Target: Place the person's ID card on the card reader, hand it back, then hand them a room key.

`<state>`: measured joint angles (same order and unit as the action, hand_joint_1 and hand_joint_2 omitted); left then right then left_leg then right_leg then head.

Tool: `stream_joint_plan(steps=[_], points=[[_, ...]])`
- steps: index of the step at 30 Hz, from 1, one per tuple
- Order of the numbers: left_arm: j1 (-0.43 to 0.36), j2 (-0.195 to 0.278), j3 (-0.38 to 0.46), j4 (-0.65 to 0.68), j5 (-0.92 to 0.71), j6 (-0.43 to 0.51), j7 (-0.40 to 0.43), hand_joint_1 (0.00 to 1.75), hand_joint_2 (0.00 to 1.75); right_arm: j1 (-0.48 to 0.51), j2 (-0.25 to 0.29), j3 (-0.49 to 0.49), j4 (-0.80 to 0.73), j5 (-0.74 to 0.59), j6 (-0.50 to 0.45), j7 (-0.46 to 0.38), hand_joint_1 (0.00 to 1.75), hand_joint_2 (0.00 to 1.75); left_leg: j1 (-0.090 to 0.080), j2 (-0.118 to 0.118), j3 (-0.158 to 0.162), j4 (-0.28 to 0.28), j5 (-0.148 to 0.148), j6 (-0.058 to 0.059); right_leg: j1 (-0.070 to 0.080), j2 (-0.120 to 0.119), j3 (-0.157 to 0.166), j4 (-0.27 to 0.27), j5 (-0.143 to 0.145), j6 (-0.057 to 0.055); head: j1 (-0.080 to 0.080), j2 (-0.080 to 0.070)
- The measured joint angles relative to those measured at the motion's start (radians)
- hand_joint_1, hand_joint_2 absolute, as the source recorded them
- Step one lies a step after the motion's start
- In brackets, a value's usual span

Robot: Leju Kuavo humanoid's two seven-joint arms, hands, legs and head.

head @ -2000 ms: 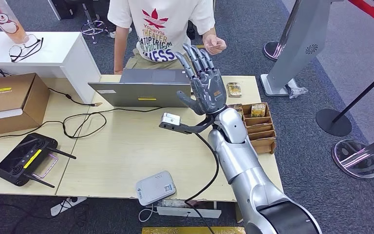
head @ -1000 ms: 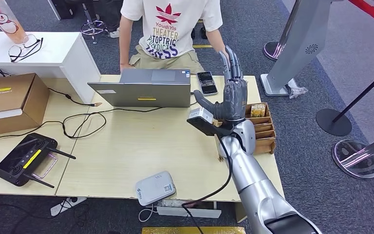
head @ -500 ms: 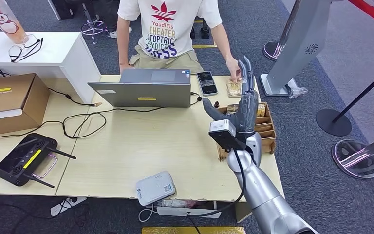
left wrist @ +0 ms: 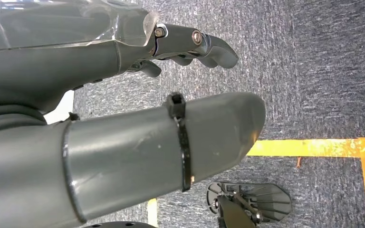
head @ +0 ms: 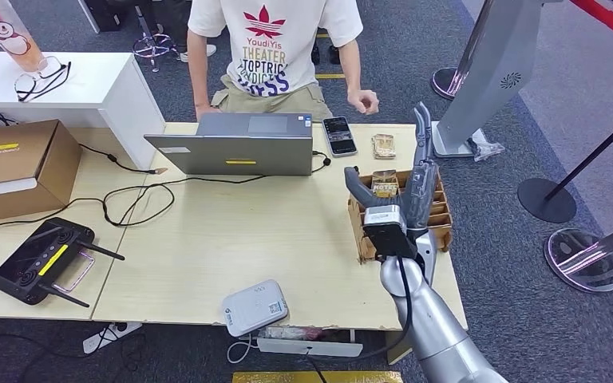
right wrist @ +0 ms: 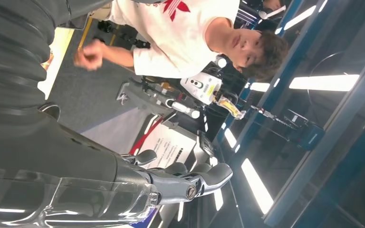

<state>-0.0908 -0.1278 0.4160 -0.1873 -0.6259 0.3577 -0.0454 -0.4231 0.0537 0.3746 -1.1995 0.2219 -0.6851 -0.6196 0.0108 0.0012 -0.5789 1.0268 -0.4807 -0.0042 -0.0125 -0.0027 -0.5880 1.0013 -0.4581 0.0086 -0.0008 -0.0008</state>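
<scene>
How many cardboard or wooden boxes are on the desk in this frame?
2: a closed brown cardboard box at the desk's far left edge, and an open divided card box at the right edge, partly hidden by the right hand.

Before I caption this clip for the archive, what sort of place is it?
Probably a mock hotel check-in desk in a lab or hall: a wooden card holder marked "hotel", a card reader at the desk's near edge, and stanchion bases on grey carpet.

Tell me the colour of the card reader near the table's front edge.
White card reader, clearest in the head view.
</scene>
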Motion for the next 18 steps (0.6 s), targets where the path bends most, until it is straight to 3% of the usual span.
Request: stream_joint_plan(steps=[12, 18], points=[[0.004, 0.001, 0.012, 0.0, 0.003, 0.004, 0.006, 0.0, 0.0, 0.057, -0.018, -0.004, -0.067, -0.116, 0.083, 0.035, 0.0, 1.75, 0.0, 0.0, 0.0, 0.0, 0.0, 0.0, 0.0, 0.0, 0.0, 0.0, 0.0, 0.0, 0.0, 0.0], [0.009, -0.004, 0.015, 0.0, 0.004, 0.008, 0.01, 0.0, 0.0, 0.099, -0.044, -0.026, -0.1, -0.115, 0.083, 0.034, 0.0, 1.75, 0.0, 0.0, 0.0, 0.0, 0.0, 0.0, 0.0, 0.0, 0.0, 0.0, 0.0, 0.0, 0.0, 0.0]])
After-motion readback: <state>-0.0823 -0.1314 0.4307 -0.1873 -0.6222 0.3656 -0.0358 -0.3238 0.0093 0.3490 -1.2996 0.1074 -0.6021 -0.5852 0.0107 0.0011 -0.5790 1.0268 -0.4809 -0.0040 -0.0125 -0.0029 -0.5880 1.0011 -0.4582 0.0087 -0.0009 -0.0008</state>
